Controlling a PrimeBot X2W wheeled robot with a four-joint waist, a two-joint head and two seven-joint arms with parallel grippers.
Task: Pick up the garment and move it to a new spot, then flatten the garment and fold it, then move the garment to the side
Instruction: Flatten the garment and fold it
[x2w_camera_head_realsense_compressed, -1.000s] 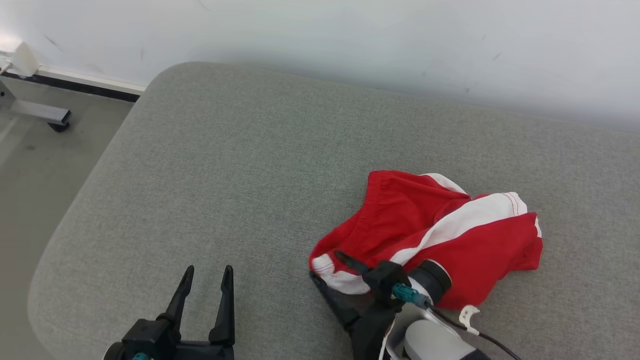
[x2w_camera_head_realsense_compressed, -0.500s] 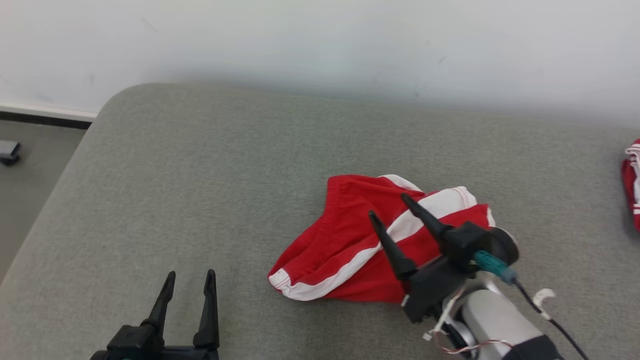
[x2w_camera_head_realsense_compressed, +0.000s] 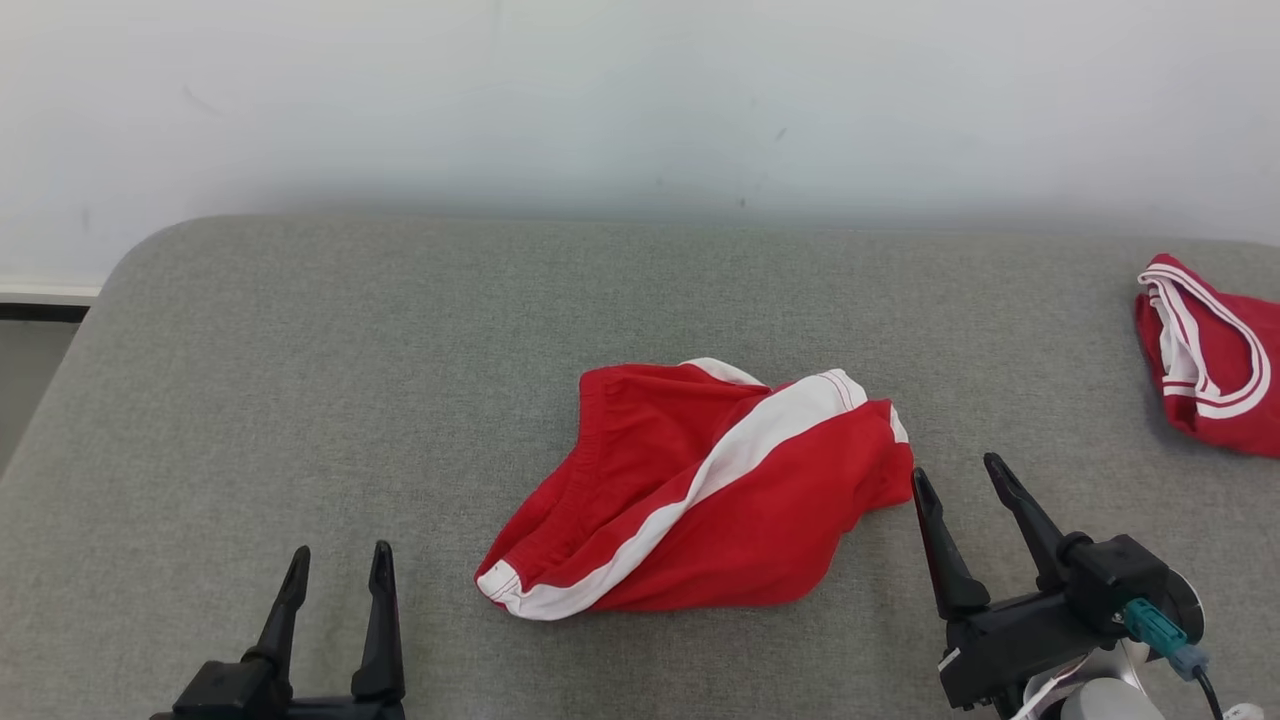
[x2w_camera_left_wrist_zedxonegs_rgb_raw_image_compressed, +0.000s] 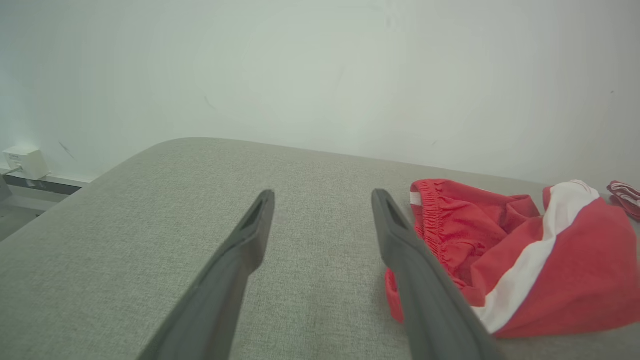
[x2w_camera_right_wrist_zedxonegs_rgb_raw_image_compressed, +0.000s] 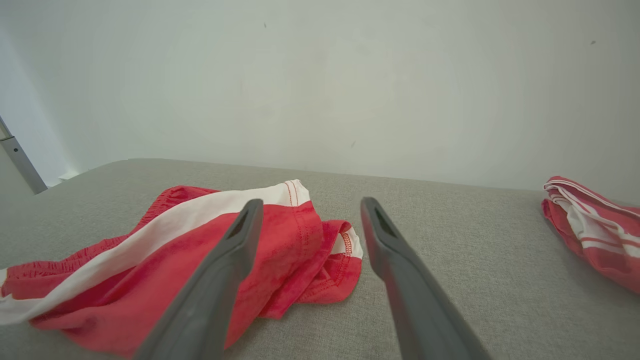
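Observation:
The garment (x2w_camera_head_realsense_compressed: 700, 490) is a pair of red shorts with a white side stripe, lying crumpled on the grey cushioned surface (x2w_camera_head_realsense_compressed: 400, 380) near the middle. It also shows at the right of the left wrist view as the garment (x2w_camera_left_wrist_zedxonegs_rgb_raw_image_compressed: 525, 255), and at the left of the right wrist view as the garment (x2w_camera_right_wrist_zedxonegs_rgb_raw_image_compressed: 200, 250). My right gripper (x2w_camera_head_realsense_compressed: 955, 475) stands open just right of the shorts, empty and clear of the cloth. My left gripper (x2w_camera_head_realsense_compressed: 340, 555) is open and empty at the lower left, well apart from the garment.
A second red and white garment (x2w_camera_head_realsense_compressed: 1205, 360) lies at the far right edge of the surface, seen too as a red garment (x2w_camera_right_wrist_zedxonegs_rgb_raw_image_compressed: 595, 225) in the right wrist view. A white wall (x2w_camera_head_realsense_compressed: 640, 100) rises behind. The surface's rounded left corner drops to the floor (x2w_camera_head_realsense_compressed: 30, 370).
My right gripper let go of the shorts, opened, and drew back to their right side. The shorts now lie free. The head camera has also turned to the right.

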